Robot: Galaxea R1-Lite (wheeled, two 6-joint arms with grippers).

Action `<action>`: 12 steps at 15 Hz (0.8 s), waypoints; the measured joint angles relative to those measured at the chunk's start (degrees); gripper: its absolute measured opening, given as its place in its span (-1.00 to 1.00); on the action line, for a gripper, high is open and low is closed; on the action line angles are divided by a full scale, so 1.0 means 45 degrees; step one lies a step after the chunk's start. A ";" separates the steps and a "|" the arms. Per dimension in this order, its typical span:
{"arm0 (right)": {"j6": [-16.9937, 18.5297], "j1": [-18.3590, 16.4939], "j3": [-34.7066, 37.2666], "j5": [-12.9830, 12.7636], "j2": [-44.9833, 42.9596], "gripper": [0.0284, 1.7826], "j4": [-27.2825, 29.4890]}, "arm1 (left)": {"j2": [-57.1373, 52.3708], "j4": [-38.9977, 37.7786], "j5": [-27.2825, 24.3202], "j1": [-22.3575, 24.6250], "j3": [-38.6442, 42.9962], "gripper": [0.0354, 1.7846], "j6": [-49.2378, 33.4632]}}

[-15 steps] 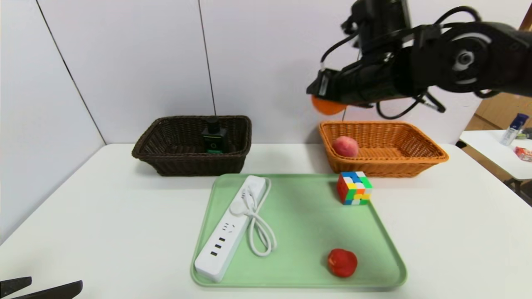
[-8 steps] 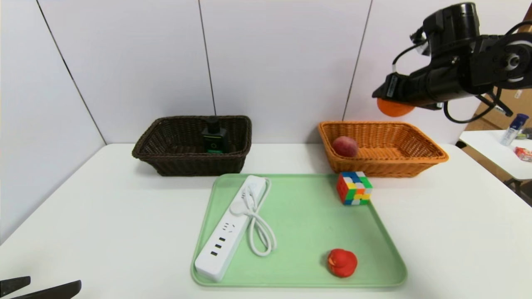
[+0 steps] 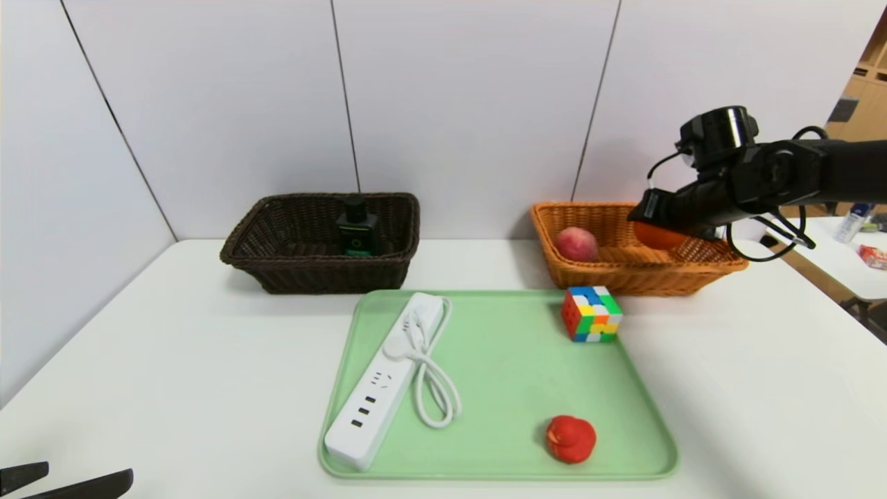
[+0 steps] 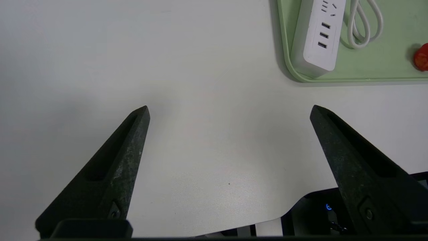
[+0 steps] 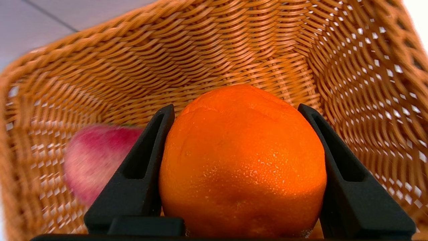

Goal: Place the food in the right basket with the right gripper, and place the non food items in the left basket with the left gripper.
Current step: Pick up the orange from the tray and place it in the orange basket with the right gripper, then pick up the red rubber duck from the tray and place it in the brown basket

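My right gripper (image 3: 655,222) is shut on an orange (image 3: 658,237) and holds it low inside the orange wicker basket (image 3: 721,262) at the back right. In the right wrist view the orange (image 5: 242,160) fills the gap between both fingers, with a peach (image 5: 95,157) beside it in the basket; the peach also shows in the head view (image 3: 576,244). On the green tray (image 3: 513,374) lie a white power strip (image 3: 384,378), a colour cube (image 3: 591,314) and a red object (image 3: 570,438). My left gripper (image 4: 229,110) is open and empty, parked over the table's near left.
The dark wicker basket (image 3: 277,267) at the back left holds a black and green bottle (image 3: 357,229). A second table with small items (image 3: 859,235) stands at the far right. The tray corner and power strip (image 4: 317,40) lie ahead of the left gripper.
My right gripper has carried the orange rightward and then down, from high above the orange basket's left end into the basket. The left arm has not moved.
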 joint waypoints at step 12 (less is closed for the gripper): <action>-0.0092 0.0409 -0.1010 -0.0228 0.0024 0.77 -0.0656 | -0.0203 0.0041 0.0019 0.0000 0.0160 0.89 -0.0043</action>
